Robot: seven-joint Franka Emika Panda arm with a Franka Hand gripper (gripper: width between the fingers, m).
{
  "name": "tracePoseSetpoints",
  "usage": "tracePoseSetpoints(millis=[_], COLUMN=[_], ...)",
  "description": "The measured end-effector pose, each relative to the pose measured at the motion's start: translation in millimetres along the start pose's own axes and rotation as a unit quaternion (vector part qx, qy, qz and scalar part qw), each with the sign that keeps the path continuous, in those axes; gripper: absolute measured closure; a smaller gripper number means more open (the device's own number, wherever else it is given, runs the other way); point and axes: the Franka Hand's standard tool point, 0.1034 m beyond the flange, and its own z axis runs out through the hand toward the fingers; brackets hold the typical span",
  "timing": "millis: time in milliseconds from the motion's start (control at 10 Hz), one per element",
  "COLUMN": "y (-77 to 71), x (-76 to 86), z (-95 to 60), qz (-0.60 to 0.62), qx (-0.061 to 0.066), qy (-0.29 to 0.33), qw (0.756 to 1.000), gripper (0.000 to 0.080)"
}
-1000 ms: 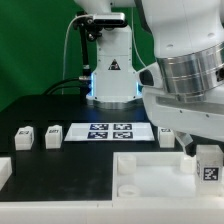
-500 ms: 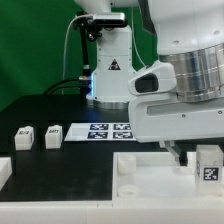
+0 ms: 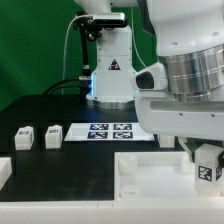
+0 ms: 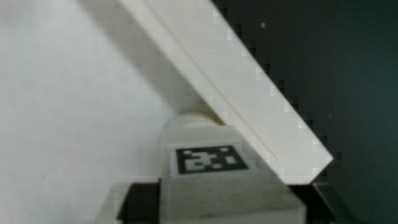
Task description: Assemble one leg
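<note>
Claw hangs low at the exterior view's right, its fingers pointing straight down and closed on a leg, whose tagged face looks toward the camera. That leg sits at the near right, over the right end of the white base; whether it touches the base cannot be told. In the wrist view the same leg shows between the dark fingers at the picture's bottom edge, its tag plain, pressed up beside a long raised rim of the base that runs on a slant, with dark desk past the rim.

Above the claw, the arm's thick grey-ringed wrist and white housing fill the exterior view's upper right, stacked upright over the grip.

Farther back on the black desk, toward the exterior view's left, two loose legs stand side by side, one and the other just apart. A third white block lies at the left edge, cut off by the frame. Beyond them, mid-desk, lies the marker board. Behind it stands the arm's white pedestal, glowing blue near its foot, before a green backdrop.
</note>
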Motion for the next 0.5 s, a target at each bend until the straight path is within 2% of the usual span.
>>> tracePoseSetpoints(millis=[100, 200, 400, 500], y=[-0.3, 1.7, 6.2, 6.5], x=[2.5, 5.6, 10.3, 10.2], z=[-2.4, -4.0, -3.1, -2.5], qz=[0.054, 0.115, 0.282, 0.319], qx=[0.003, 0.012, 0.037, 0.037], qy=[-0.004, -0.013, -0.039, -0.041], qw=[0.999, 0.993, 0.958, 0.946], gripper=[0.0502, 0.0502, 0.0502, 0.0502])
